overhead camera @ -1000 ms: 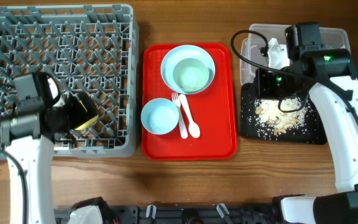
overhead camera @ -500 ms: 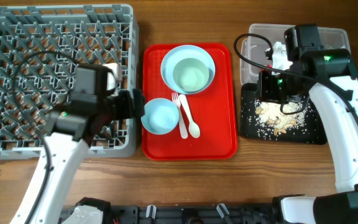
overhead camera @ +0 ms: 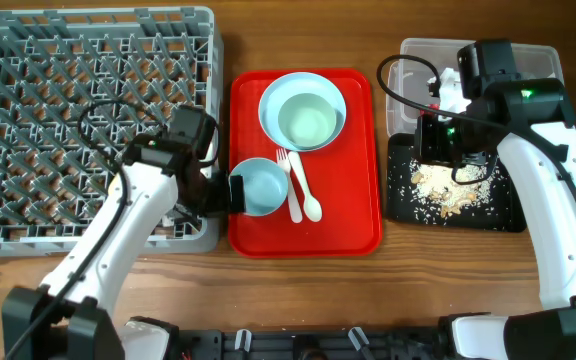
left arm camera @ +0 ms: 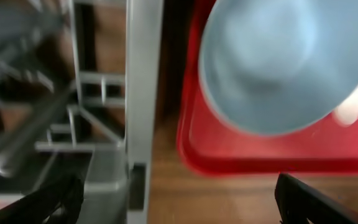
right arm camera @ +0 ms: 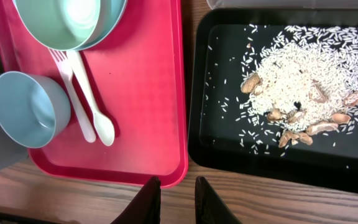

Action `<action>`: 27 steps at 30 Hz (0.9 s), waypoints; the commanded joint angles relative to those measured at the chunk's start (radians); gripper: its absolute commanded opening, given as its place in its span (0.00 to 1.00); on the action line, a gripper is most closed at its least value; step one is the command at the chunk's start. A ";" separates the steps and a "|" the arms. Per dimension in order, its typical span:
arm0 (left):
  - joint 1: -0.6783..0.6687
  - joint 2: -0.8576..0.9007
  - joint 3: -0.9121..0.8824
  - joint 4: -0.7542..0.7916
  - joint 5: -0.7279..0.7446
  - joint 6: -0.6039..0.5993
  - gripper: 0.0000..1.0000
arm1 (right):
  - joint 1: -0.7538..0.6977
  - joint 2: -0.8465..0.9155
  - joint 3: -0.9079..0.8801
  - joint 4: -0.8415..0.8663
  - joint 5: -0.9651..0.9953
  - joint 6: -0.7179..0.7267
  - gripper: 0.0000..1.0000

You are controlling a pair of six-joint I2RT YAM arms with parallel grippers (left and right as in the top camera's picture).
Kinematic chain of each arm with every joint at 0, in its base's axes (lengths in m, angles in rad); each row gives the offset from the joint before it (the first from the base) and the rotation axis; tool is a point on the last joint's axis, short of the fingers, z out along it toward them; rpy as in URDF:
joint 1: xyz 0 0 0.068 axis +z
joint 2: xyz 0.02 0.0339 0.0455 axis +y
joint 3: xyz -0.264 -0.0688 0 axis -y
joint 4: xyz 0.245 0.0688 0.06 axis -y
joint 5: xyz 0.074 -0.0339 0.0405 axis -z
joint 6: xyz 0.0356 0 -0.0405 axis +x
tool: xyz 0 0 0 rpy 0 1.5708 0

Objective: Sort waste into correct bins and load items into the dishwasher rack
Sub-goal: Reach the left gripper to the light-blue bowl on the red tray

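**Entry: small bowl pick-up, hazards**

- Left gripper [overhead camera: 230,190]: released, jaws spread wide and empty, at the left edge of the red tray [overhead camera: 353,225], just beside the small bowl [overhead camera: 258,187]. The wrist view is blurred.
- Right gripper [right arm camera: 178,199]: jaws narrowly parted, nothing between them, above the black tray [overhead camera: 498,215] of rice crumbs [overhead camera: 448,185] at right.
- Dishwasher rack [overhead camera: 88,120]: upper left, next to the red tray.
- Hazard 1: a finger striking the bowl's outer wall instead of straddling its rim would likely shove it right into the fork [overhead camera: 286,170] and spoon [overhead camera: 305,195] lying close by.
- Hazard 2: a low jaw may catch the tray's raised lip and drag the whole tray.
- Hazard 3: the smooth, curved wall probably slips from a shallow pinch and drops short of the rack.
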 commanded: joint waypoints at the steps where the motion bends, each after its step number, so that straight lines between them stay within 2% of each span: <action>1: -0.004 0.025 -0.015 -0.059 0.033 -0.016 1.00 | -0.004 -0.021 0.022 -0.001 0.017 0.015 0.20; 12: -0.004 0.025 -0.024 -0.161 0.033 -0.008 1.00 | -0.004 -0.021 0.022 -0.001 0.017 0.015 0.20; 27: -0.003 0.016 -0.021 -0.003 0.002 -0.009 1.00 | -0.004 -0.021 0.022 -0.001 0.017 0.016 0.20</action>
